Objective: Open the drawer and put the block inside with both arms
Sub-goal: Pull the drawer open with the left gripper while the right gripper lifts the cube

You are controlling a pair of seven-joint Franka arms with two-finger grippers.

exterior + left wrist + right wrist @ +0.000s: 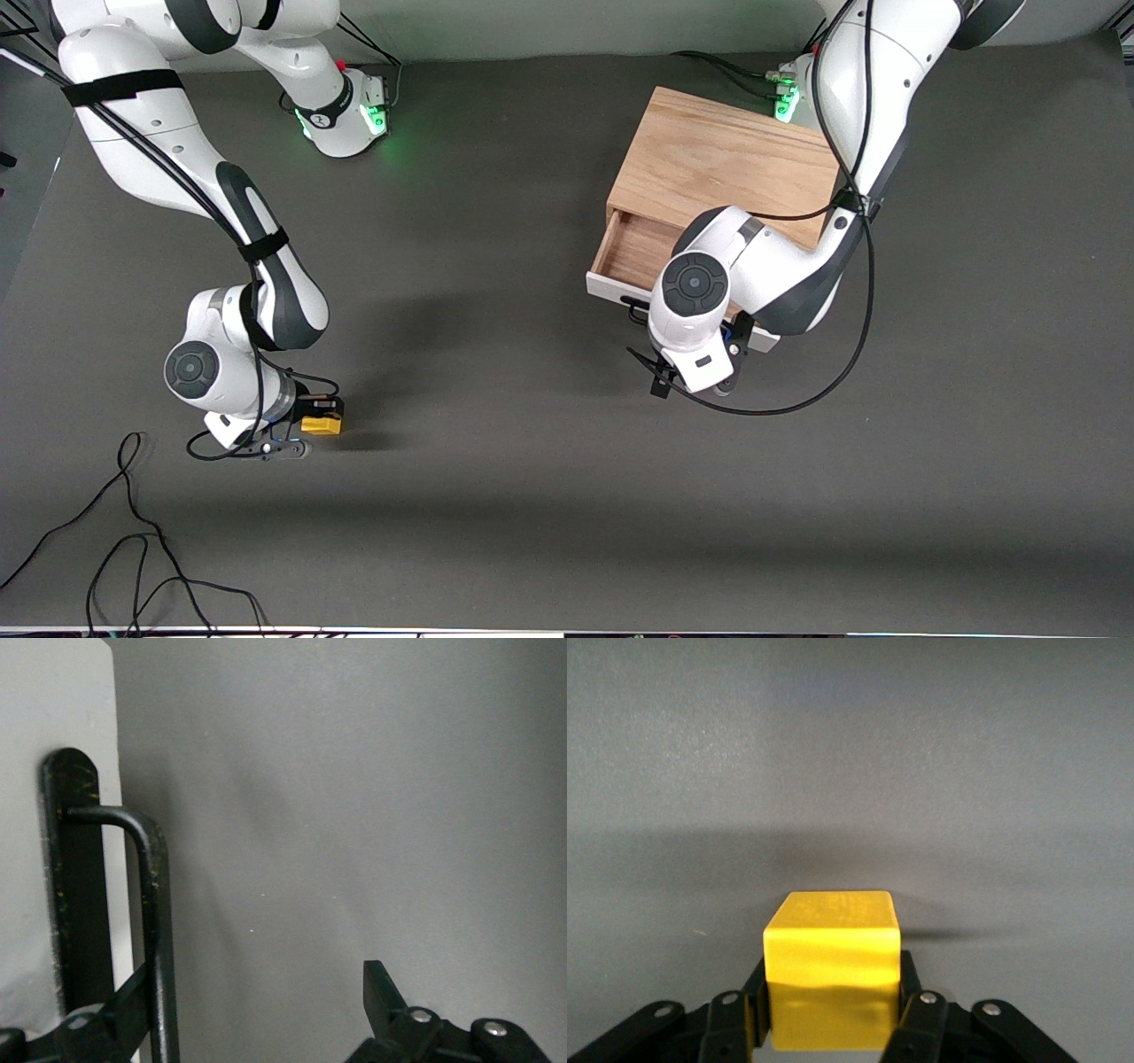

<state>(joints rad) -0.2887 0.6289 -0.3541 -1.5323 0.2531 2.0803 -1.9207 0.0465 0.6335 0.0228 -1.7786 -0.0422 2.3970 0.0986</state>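
Drawer [631,251] stood part open, left hand [266,1010] spread around its handle [151,930]; right hand [833,1019] gripped block [831,979]; next, carry over drawer.

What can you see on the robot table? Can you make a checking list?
Surface: dark grey table, bare in the middle.
Job's things: drawer of the wooden cabinet pulled partly open; yellow block between the right claw's fingers.
Clutter: nothing seen.
Grippers: right claw shut on the block, low at the right arm's end; left claw open at the drawer's black handle, one finger each side of the bar.
Cables: loose black cable on the table at the edge nearest the front camera; another looped from the left arm.
Surroundings: green-lit arm bases.
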